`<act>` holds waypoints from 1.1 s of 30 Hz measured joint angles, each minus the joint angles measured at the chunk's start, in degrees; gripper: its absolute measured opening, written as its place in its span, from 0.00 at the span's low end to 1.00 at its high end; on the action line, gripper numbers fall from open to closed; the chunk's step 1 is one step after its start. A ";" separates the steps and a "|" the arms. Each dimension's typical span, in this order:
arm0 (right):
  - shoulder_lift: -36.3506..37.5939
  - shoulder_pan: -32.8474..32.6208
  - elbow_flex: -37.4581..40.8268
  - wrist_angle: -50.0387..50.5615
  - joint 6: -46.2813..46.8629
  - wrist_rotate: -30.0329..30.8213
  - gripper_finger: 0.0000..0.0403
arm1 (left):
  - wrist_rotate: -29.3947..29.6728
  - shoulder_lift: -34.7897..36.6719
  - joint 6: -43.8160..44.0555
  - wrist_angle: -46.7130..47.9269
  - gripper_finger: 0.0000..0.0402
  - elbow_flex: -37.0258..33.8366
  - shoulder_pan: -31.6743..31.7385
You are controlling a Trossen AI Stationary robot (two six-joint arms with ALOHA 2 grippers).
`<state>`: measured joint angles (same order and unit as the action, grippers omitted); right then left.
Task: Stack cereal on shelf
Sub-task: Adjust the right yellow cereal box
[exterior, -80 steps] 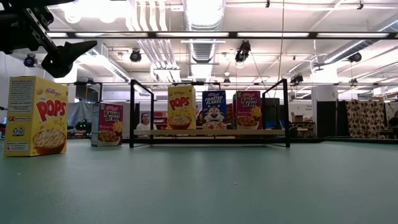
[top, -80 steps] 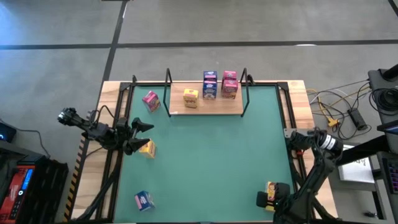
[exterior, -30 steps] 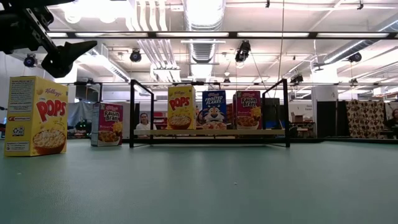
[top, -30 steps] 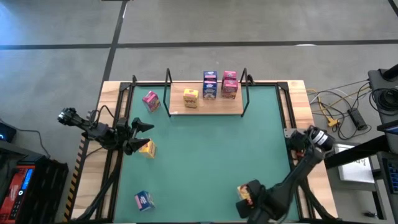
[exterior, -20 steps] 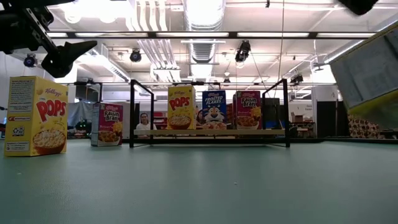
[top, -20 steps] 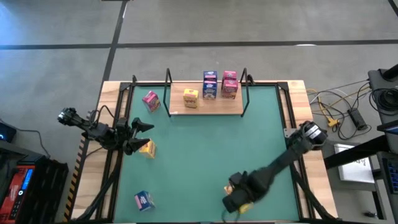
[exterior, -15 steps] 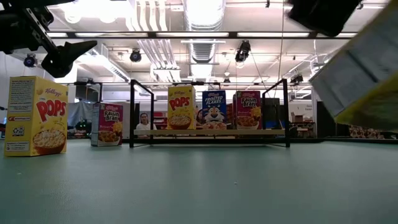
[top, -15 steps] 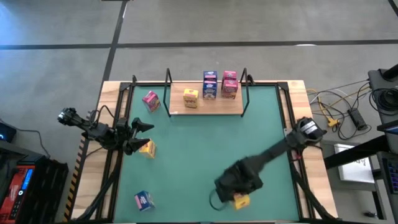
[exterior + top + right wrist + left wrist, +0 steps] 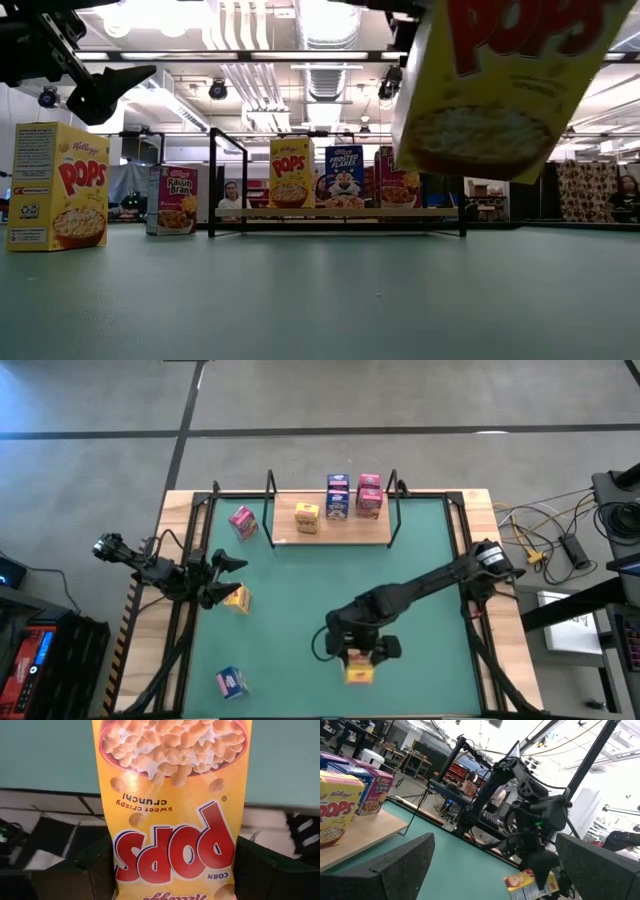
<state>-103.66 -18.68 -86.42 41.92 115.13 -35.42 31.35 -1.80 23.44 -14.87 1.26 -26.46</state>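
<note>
overhead view straight down, low view level across, both sharing shelf (image 9: 330, 530)

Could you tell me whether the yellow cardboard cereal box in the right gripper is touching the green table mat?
Apart. The low view shows the yellow cardboard cereal box hanging clear above the green table mat, background visible beneath it.

Yellow cereal box (image 9: 500, 85), top cut off

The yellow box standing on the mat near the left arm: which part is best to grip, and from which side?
Probably the upper part of the yellow box, pinched across its thin depth, coming from above. It stands upright on the mat, top free, and the open left tool hangs close above it. The right tool carries another yellow box.
</note>
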 joint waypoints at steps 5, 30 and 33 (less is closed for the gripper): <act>-0.26 0.59 0.16 -0.69 2.98 -0.92 0.71 | -0.01 0.00 0.00 0.02 0.99 0.00 0.00; -13.85 8.56 0.52 -8.77 -5.69 -35.43 0.71 | -0.02 0.00 0.00 0.02 0.99 0.00 -0.01; -13.88 9.26 0.51 -8.88 -5.66 -35.38 0.71 | -0.01 0.00 0.00 0.04 0.99 0.00 0.01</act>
<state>-117.55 -9.41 -85.91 33.04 109.47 -70.80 31.34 -1.80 23.44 -14.83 1.26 -26.46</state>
